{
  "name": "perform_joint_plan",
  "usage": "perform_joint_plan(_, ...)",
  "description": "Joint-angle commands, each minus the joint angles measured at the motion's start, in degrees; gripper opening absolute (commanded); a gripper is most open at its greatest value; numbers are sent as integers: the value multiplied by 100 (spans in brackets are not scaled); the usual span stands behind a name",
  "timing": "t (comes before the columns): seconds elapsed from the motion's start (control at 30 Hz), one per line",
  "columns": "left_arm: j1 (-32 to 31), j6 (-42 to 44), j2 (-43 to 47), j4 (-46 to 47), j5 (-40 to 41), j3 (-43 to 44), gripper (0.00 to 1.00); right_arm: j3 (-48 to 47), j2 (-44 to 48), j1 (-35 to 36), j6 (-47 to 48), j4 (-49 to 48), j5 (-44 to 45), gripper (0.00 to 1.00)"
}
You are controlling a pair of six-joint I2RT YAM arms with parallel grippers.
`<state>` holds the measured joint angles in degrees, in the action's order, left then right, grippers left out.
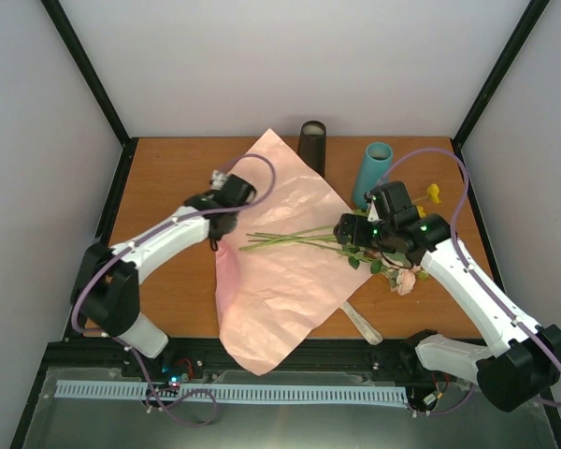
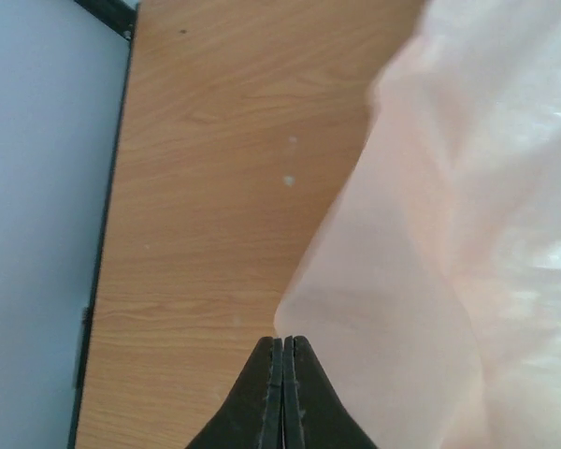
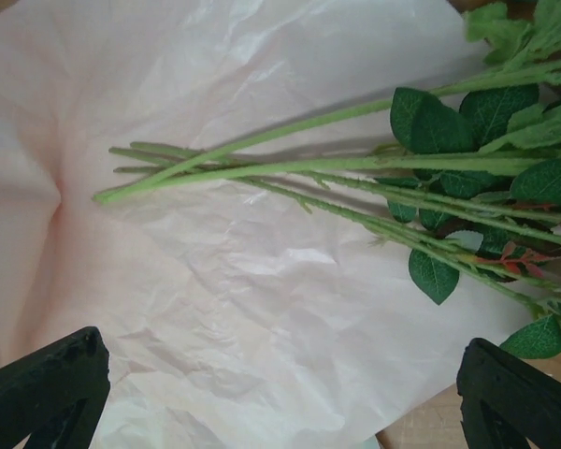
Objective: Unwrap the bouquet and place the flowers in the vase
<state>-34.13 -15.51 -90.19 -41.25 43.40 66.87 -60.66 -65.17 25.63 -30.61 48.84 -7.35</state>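
Observation:
The pink paper [image 1: 280, 271] lies spread open on the table, and the flowers [image 1: 290, 238] lie across it with their green stems [image 3: 262, 168] pointing left. A pink rose head [image 1: 407, 281] and a yellow blossom [image 1: 433, 194] stick out past the right arm. My left gripper [image 1: 215, 234] is at the paper's left edge, and its jaws [image 2: 285, 341] are pressed together on the paper [image 2: 430, 281], which rises there. My right gripper [image 1: 351, 229] hovers open [image 3: 280, 374] high above the paper, beside the leafy part of the stems. A dark brown vase [image 1: 312, 140] stands at the back.
A teal cylinder [image 1: 374, 173] stands right of the dark vase, close to my right arm. A beige ribbon [image 1: 363, 323] lies loose near the table's front edge. Bare wood [image 2: 215, 187] lies left of the paper. Black frame posts and grey walls close in the table.

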Motion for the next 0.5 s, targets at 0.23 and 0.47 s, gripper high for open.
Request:
perform_joint_plan(0.23, 1936, 1892, 1291, 2923, -1429, -1386, 0, 340, 453, -40, -32, 127, -20, 100)
perform_joint_plan(0.47, 2878, 1388, 757, 2825, -1590, -1147, 10, 175, 255, -41, 214, 294, -9, 100)
